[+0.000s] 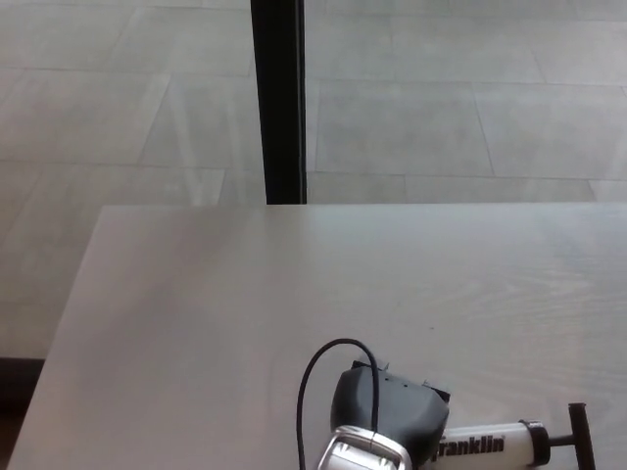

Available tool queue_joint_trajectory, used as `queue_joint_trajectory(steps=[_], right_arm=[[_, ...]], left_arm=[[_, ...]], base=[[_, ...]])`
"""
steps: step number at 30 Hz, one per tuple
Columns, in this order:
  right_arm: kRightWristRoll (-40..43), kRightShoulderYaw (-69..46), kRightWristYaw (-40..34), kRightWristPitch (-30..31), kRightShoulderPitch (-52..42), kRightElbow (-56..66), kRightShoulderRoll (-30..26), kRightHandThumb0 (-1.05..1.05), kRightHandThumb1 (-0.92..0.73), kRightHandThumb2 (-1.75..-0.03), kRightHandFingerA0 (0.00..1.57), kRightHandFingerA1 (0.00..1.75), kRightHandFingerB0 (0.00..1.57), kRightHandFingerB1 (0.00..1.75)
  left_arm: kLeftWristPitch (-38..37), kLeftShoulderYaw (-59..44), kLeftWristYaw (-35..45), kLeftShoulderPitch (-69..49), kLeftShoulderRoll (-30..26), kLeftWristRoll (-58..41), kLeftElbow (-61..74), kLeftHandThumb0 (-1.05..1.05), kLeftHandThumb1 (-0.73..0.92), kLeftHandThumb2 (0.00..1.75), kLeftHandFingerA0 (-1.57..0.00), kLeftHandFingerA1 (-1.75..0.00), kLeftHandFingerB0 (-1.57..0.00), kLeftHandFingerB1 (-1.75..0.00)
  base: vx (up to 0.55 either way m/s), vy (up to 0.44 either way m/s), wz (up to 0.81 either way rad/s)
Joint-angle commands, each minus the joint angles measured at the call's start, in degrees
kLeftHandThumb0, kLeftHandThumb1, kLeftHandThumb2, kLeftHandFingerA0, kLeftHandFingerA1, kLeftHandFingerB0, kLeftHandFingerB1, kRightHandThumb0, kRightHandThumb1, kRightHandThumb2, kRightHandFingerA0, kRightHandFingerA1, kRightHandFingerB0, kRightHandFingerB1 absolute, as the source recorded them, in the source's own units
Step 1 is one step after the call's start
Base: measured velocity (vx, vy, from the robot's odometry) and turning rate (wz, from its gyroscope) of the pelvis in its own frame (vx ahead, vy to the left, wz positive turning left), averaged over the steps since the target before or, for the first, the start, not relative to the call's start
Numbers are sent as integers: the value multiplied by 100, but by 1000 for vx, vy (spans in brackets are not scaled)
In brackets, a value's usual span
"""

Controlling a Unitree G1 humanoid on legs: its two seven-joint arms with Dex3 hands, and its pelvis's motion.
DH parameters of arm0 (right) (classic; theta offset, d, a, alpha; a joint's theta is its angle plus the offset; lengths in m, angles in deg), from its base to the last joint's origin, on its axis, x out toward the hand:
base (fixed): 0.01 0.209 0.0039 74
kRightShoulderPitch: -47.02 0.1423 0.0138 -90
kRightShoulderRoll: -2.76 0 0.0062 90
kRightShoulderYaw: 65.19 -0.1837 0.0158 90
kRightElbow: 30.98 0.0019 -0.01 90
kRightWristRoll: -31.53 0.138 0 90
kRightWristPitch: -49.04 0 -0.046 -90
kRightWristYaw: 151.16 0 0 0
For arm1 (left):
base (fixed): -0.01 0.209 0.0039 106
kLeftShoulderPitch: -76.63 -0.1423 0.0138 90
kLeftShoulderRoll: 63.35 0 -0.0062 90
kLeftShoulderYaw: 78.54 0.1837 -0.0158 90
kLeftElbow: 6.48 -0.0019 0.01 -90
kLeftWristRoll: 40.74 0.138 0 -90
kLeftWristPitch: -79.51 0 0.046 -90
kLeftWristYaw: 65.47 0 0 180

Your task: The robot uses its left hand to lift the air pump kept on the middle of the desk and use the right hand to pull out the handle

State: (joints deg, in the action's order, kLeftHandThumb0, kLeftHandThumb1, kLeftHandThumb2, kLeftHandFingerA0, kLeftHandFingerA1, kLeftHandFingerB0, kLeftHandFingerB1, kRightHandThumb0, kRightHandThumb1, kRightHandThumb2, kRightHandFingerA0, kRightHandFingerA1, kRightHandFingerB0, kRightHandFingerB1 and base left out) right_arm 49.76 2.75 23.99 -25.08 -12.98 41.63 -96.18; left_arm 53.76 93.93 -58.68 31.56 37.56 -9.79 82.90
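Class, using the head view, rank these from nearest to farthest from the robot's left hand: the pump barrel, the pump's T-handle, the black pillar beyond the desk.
1. Pump barrel, directly at the left hand, to its right.
2. T-handle, at the barrel's far right end.
3. Black pillar, beyond the desk's far edge.
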Motion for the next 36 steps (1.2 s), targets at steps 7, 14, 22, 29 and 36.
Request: queue_joint_trajectory(steps=[7,14,22,29,36], right_arm=[[-436,102,-111,236,329,-221,-203,-42,-67,-60,67,70,54,48],[-524,80,-91,296,419,-279,-254,-42,-66,-59,67,73,54,48],[-607,118,-16,325,477,-307,-282,-41,-65,-59,68,77,52,47],[-703,181,36,324,480,-309,-313,-42,-66,-59,68,75,50,46],[-702,175,133,383,477,-343,-335,-37,-67,-59,66,78,48,45]], left_arm=[[220,-193,-455,-517,397,950,-523,-75,58,94,-31,-68,-7,-46],[-553,-597,-1073,-953,785,1271,-833,-74,78,64,-49,-89,-9,-32],[-972,-894,-946,-1178,1030,1406,-858,-79,65,102,-53,-84,0,-26],[-1069,-994,-769,-1325,1001,1593,-829,-77,76,63,-51,-110,-6,-29],[-994,-897,-365,-1266,955,1949,-963,-74,76,63,-58,-90,-11,-32]], base=[[0,0,0],[0,0,0],[0,0,0],[0,0,0],[0,0,0]])
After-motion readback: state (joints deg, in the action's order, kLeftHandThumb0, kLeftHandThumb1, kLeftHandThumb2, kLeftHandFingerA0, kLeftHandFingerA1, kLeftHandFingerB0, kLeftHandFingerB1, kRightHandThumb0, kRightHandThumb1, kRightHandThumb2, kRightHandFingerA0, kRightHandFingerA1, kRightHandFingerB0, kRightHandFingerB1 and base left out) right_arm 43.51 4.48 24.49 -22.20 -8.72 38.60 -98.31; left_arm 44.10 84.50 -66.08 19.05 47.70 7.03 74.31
